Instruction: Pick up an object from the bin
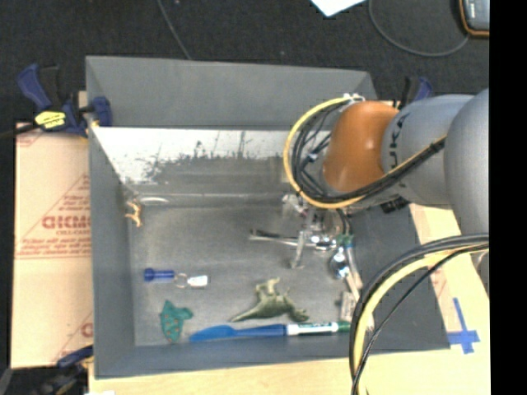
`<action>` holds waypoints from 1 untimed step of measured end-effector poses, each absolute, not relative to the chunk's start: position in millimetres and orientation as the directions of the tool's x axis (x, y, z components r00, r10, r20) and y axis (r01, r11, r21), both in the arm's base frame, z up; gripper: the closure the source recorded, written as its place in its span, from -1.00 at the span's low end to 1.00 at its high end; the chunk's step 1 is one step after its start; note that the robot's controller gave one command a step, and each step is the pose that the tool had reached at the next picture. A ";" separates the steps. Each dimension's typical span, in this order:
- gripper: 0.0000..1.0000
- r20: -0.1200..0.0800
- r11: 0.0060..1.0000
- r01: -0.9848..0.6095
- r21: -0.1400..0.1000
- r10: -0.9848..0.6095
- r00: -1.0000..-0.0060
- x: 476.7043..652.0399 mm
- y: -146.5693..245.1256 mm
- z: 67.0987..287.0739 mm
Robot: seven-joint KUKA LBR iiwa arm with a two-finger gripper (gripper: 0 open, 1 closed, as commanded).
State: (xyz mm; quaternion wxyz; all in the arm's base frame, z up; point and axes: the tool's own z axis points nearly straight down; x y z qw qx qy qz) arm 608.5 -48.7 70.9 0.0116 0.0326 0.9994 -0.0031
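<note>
We see the claw [305,243] low inside the grey bin [222,89], over the floor somewhat right of the middle. It hangs beneath the arm's orange cover [356,142], and looped black and yellow cables [306,138] run round that cover. The claw's metal parts merge with their reflection on the bin floor, so we cannot tell whether it is released or clenched, nor whether it is grasping anything.

The thing nearest to the claw is a green toy dinosaur [272,304]. It lies on the floor just toward the near wall from the claw and apart from it, with its tail pointing left. Just beyond the dinosaur, along the near wall, lies a blue spatula-like thing, end to end with a marker. The marker's white section with green print reaches toward the right corner.

Close to the claw on its right, against the right wall, sit a few small pieces [342,257] of blue, green and white. We cannot make out what they are.

Further left, near the front left corner, a crumpled teal thing [174,319] rests just beside the blue spatula-like thing. Above it on the floor lies a small blue piece [158,275] with a clear, pale part at its right end. It is well apart from the claw.

Farthest off, by the left wall toward the back, is a small curled yellow thing [132,214]. The things lie scattered singly on the floor, and the middle stretch left of the claw is bare metal.
</note>
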 end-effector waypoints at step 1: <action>1.00 -0.020 0.999 0.043 -0.003 0.043 -0.999 611.3 -25.1 71.8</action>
